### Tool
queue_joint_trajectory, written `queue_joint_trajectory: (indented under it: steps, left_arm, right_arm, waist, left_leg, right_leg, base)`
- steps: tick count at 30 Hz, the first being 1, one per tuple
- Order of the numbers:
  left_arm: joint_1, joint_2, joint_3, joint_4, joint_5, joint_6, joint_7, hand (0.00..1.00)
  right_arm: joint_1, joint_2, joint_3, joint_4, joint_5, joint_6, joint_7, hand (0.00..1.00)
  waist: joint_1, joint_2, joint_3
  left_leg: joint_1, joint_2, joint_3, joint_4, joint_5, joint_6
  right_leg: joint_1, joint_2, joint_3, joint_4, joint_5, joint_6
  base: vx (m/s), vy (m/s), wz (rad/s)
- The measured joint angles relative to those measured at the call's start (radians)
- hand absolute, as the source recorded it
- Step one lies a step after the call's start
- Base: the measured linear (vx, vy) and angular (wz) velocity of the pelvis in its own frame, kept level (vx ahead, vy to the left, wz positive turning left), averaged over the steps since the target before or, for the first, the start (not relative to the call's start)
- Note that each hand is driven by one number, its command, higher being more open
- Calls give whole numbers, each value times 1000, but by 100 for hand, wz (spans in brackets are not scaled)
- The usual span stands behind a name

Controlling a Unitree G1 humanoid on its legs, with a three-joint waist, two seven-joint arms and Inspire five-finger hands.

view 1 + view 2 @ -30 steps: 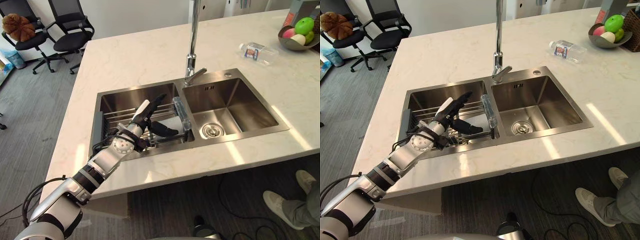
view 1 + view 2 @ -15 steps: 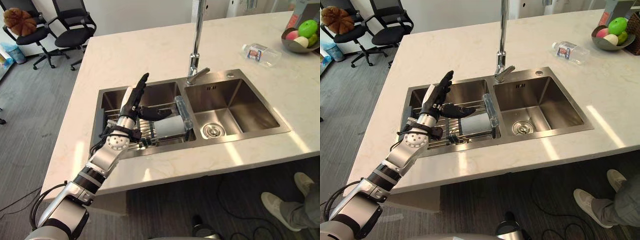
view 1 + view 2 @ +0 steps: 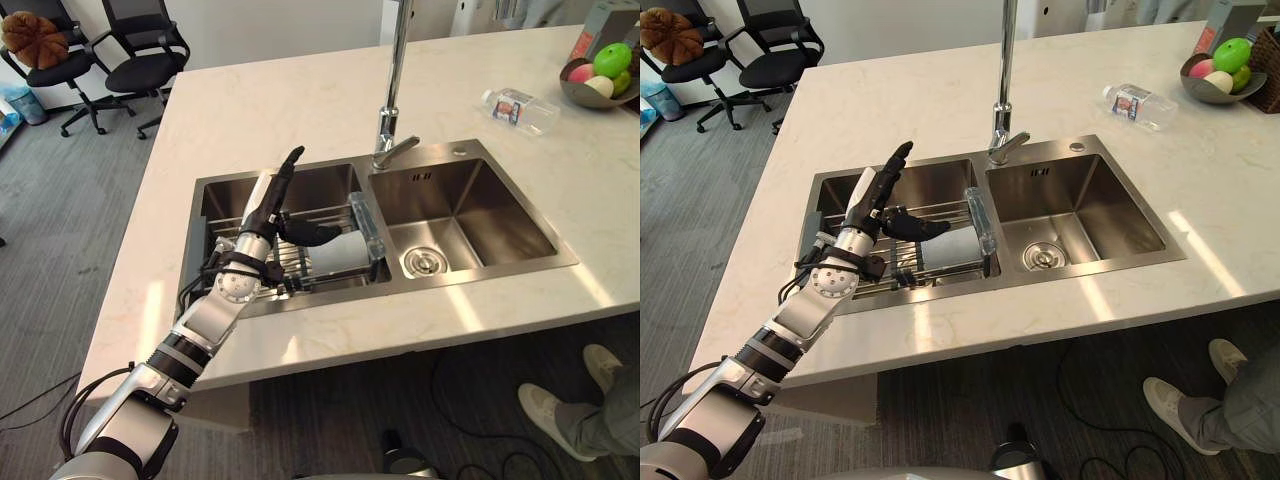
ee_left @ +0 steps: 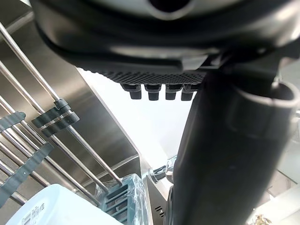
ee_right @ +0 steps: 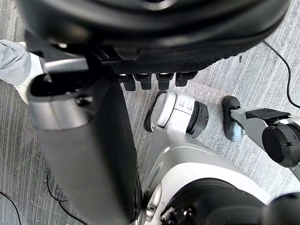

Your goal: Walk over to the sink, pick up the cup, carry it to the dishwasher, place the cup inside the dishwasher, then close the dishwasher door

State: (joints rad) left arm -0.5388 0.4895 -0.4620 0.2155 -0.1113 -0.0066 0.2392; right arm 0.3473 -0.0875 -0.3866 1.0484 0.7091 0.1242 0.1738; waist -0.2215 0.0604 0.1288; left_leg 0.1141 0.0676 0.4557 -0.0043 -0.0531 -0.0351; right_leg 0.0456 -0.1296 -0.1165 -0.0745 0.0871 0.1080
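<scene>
Pale marble table (image 3: 300, 110) carries a double stainless-steel sink (image 3: 455, 205). In the sink's left basin a pale, whitish cup (image 3: 345, 253) rests on a wire draining rack (image 3: 330, 212). It seems to lie on its side, though its shape is hard to read from this height.

Just beside the cup, over the same basin, hovers the dark left hand (image 3: 262, 222). Its fingers are straight and pointing up and away, and its thumb juts out sideways toward the cup. The hand is spread wide and grips nothing, and I cannot tell whether the thumb tip touches the cup.

The step in hand is the pick-up. To do it well, the hand should probably tilt down so the palm faces the cup's wall. Fingers would go to the far side and the thumb to the near side before closing, clear of the rack bars. A light grip may slip on a smooth, possibly wet wall.

The dark right hand (image 5: 140, 28) hangs relaxed and empty above the grey floor.

Further out stand a tall chrome tap (image 3: 397, 70), a clear plastic bottle (image 3: 515, 103) lying on the table, a grey fruit bowl (image 3: 600, 80) and black office chairs (image 3: 140, 50).
</scene>
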Motion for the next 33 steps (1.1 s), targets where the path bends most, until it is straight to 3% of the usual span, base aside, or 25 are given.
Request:
queue_joint_trajectory:
  steps: [4,9,19,25,33]
  left_arm:
    - [0,4,-37,0,57,-4,-23,100]
    - [0,14,-117,-1,115,-55,-53,100]
    - [19,27,-161,-4,152,-53,-65,100]
    - [42,30,-171,-4,47,-13,-26,100]
    - [72,-1,-125,4,-9,-11,-4,100]
  right_arm:
    - [0,0,0,3,7,3,1,100]
    - [0,0,0,3,8,2,2,100]
    - [0,-2,2,4,8,-1,3,100]
    - [0,-2,9,4,13,-5,-2,100]
    - [0,-2,8,4,13,-4,-2,100]
  waist:
    - [0,0,0]
    - [-7,0,0]
    - [-14,0,0]
    - [-14,0,0]
    - [-13,0,0]
  left_leg:
    - [0,0,1,0,0,0]
    - [-1,0,4,0,0,0]
    - [-2,0,8,1,-1,-1]
    - [-3,0,8,3,-1,-1]
    - [-2,1,7,4,-1,-1]
  right_leg:
    - [-1,0,1,0,0,0]
    - [-3,1,4,0,0,0]
    - [-7,5,9,0,1,-1]
    - [-7,5,8,1,1,-1]
    - [-7,4,8,3,1,-1]
  base:
    - [0,0,0]
    - [0,0,0]
    - [0,0,-1]
    - [0,0,0]
    - [0,0,0]
